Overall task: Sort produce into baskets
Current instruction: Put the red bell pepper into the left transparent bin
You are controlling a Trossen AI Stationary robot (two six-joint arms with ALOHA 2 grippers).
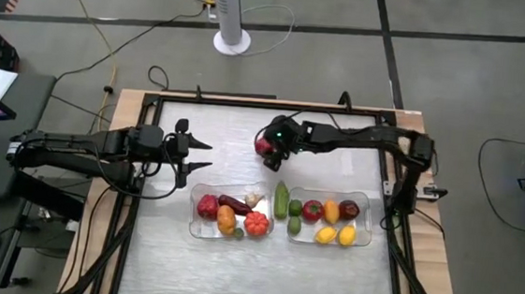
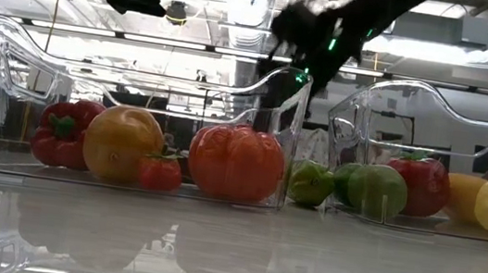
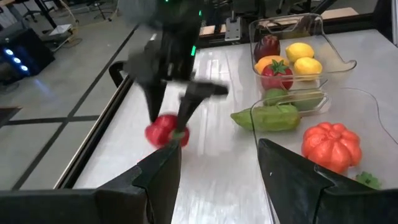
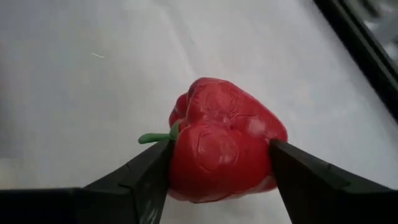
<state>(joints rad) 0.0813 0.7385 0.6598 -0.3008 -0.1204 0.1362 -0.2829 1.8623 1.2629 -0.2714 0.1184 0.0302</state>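
Note:
A red pepper (image 4: 221, 134) with a green stem sits between the fingers of my right gripper (image 4: 221, 152), which is shut on it above the far middle of the table (image 1: 264, 148). Nearer the front stand two clear baskets, the left (image 1: 209, 236) and the right (image 1: 368, 199), each holding several pieces of produce. A long green cucumber (image 1: 281, 198) lies on the table between them. My left gripper (image 1: 203, 156) hangs open over the table's left part, with nothing between its fingers. My right gripper pinches the red pepper by two opposite sides (image 4: 180, 162) between its two fingers, with the stem (image 4: 150, 138) sticking out beside one finger. The fingers (image 3: 155, 99) slant down at it from the table's right. Whether the pepper is clear of the table, I cannot tell.
A black frame (image 1: 140, 156) borders the tabletop. The left basket holds a red pepper (image 2: 63, 128), an orange fruit (image 2: 122, 143) and an orange-red pumpkin (image 2: 236, 162); the right holds green, red and yellow pieces (image 1: 331, 212). Bare tabletop lies in front of the baskets (image 1: 261, 278).

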